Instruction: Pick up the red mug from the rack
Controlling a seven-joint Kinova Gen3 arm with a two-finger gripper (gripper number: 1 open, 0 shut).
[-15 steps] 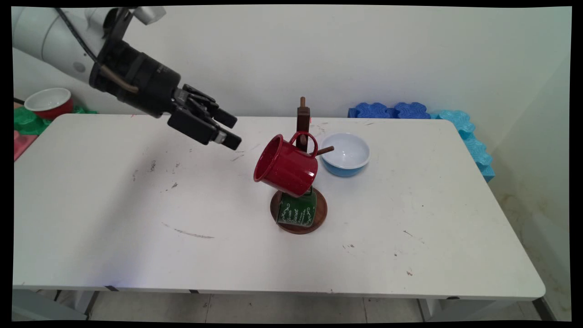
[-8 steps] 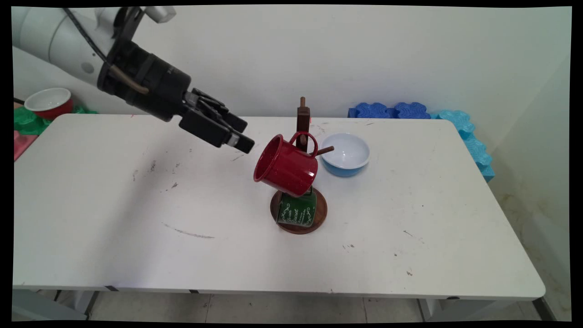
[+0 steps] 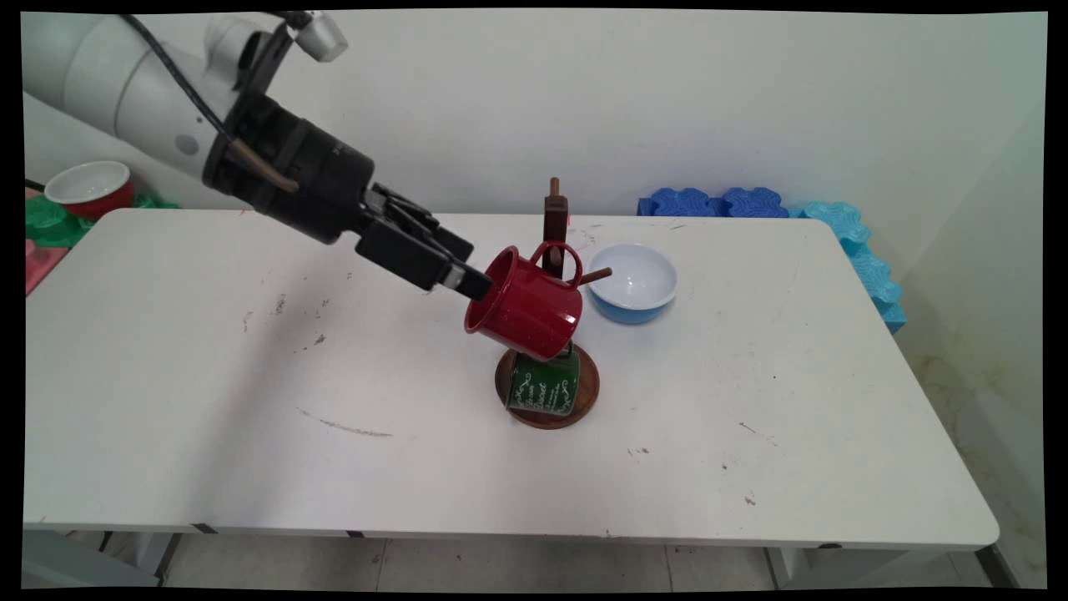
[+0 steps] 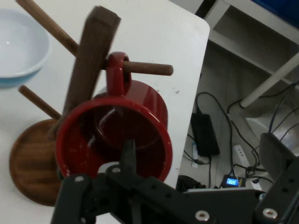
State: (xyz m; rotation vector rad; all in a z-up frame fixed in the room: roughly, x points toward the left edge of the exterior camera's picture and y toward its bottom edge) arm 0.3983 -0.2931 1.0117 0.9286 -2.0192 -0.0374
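The white table (image 3: 250,417) was pretty scuffed, with dark marks scattered over the top. A round wooden mug stand (image 3: 546,399) sat on it around the middle, and a light blue bowl (image 3: 632,284) sat just behind and to the right of it, not touching the stand's base.

A glossy red mug (image 3: 527,307) hangs above a green mug (image 3: 543,386) with white lettering. The stand (image 3: 554,219) is dark brown wood. The bowl (image 3: 632,283) is blue outside, white inside.
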